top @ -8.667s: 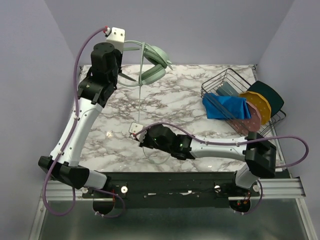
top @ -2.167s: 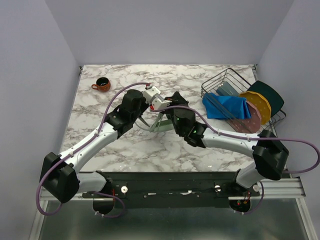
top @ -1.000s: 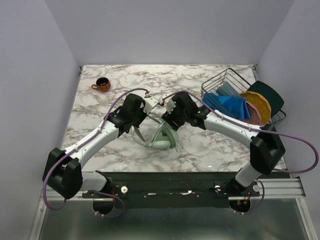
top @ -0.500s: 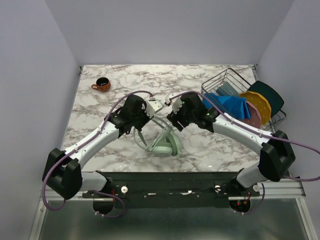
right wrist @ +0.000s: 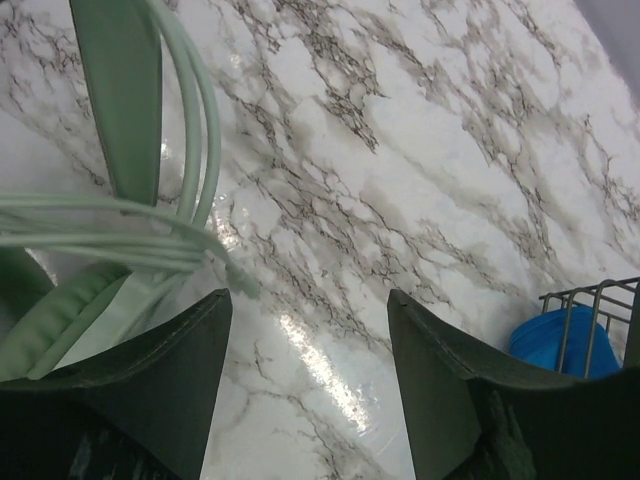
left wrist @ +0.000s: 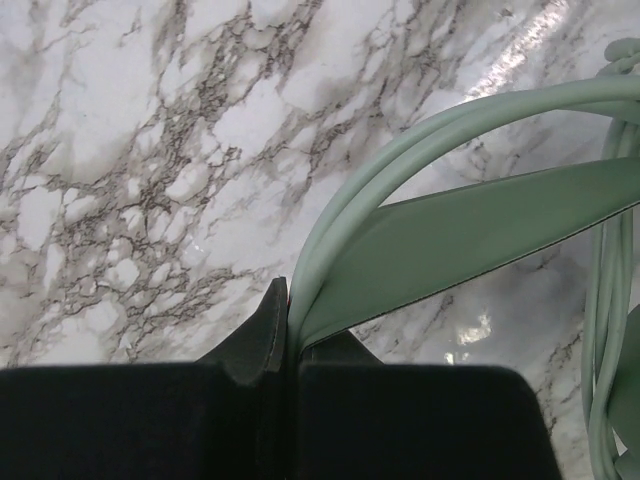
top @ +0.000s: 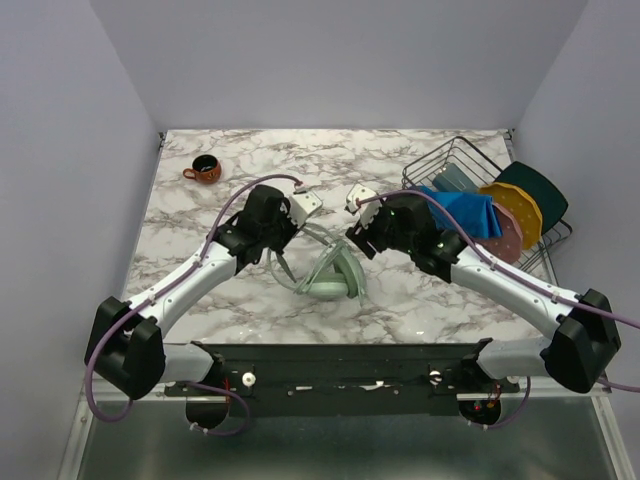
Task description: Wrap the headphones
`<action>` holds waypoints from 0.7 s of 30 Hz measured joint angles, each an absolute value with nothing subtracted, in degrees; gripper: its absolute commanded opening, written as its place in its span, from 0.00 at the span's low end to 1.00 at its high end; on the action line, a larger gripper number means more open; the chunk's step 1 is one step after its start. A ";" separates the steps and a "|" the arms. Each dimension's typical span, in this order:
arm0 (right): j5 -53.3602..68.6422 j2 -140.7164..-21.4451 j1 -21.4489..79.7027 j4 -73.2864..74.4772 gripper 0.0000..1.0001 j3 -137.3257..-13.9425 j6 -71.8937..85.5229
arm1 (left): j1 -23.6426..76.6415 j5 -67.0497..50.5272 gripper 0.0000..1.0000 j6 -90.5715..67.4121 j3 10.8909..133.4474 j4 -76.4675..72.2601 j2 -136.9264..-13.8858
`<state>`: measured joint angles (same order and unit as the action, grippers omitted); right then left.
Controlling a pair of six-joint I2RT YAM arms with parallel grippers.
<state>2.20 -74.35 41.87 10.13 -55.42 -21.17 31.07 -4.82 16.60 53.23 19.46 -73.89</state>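
A wire rack [top: 428, 168] at the far right of the marble table [top: 400, 150] is seen holding a blue cloth [top: 458, 212] and several plates [top: 520, 215] stood on edge. A small brown cup [top: 203, 168] is set at the far left, and its contents cannot be made out. The headphones [top: 328, 280] are found near the middle of the table, between the two arms. Only the overhead view takes in the rack and the cup together. The left wrist view alone shows the left gripper [left wrist: 288, 312] with its jaws pressed together on the headband [left wrist: 470, 230]. In the right wrist view the right gripper [right wrist: 305, 315] is shown with jaws wide apart over bare marble, just beside the bundled cable and an ear cup [right wrist: 55, 315]. A corner of the rack is glimpsed there at the right edge.
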 measured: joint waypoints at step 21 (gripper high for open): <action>-0.16 -73.80 41.87 9.47 0.72 -51.18 -11.66 | -3.22 -5.41 0.00 14.44 44.84 7.14 -75.92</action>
